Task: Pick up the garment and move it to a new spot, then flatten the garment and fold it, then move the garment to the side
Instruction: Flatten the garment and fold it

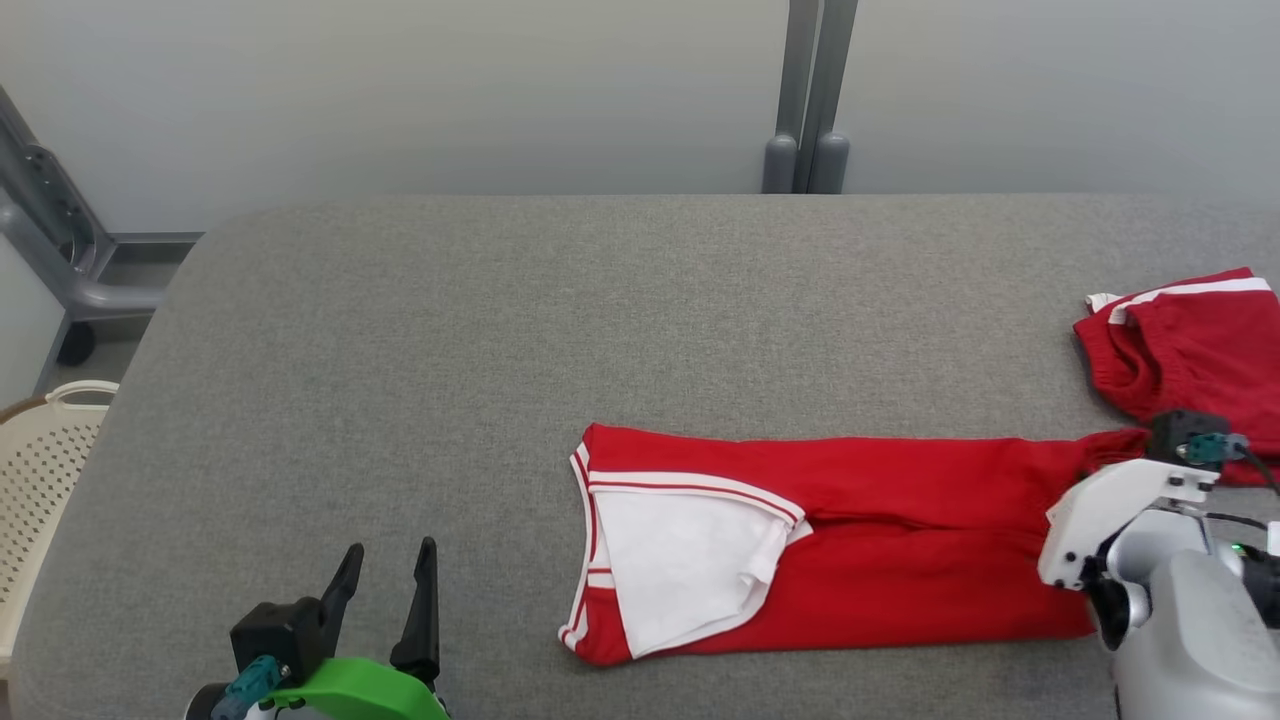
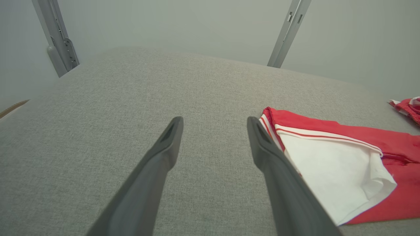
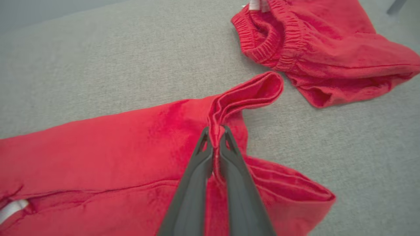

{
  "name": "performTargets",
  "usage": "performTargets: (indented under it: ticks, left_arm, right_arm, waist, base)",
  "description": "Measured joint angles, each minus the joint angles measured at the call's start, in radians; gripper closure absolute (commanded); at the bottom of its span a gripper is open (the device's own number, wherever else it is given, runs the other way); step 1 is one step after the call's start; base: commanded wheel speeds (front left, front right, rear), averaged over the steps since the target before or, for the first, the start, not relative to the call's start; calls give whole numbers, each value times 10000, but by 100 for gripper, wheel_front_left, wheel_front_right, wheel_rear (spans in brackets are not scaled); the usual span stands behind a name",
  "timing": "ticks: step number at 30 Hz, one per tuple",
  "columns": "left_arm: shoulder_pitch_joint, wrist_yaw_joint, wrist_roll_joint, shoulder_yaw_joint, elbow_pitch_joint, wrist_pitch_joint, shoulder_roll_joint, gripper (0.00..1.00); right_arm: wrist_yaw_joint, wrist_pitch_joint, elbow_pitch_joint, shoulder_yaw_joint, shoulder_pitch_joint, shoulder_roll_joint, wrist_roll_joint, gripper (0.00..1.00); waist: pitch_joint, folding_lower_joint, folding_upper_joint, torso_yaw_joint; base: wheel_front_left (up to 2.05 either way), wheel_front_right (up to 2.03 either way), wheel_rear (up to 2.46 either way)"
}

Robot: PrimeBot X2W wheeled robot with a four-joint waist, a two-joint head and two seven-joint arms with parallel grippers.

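The right gripper pinches a raised ridge of soft red cloth between its two long dark fingers, the jaws closed tight on the garment near its right end, where a rolled hem curls up just beyond the fingertips. The garment lies stretched flat along the near side of the table, right of centre, a long rectangle of fleecy red knit. At its left end a smooth white panel is folded back, edged in red and white stripes. In the head view the right arm's pale wrist housing covers the spot where cloth and fingers meet.

Just beyond the held end, apart from it, a second red garment sits crumpled, its gathered elastic waistband and a white stripe showing; the right edge of the head view cuts it off.

The left gripper hovers at the near left with its tapered fingers spread wide and nothing between them, well apart from the cloth.

The table is covered in coarse grey woven fabric with rounded corners. Past its left edge stands a cream perforated plastic basket, mostly cut off, its contents impossible to make out. Grey metal posts rise against the pale wall behind.
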Motion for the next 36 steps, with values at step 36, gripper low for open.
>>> performTargets:
  ticks: [36]
  left_arm:
    - [-355, -128, -33, -466, 265, 58, -54, 0]
  right_arm:
    - [-8, 115, -69, 9925, -1006, 10, 7781, 100]
  waist:
    - [-49, 0, 0, 976]
  base:
    - [0, 0, 0]
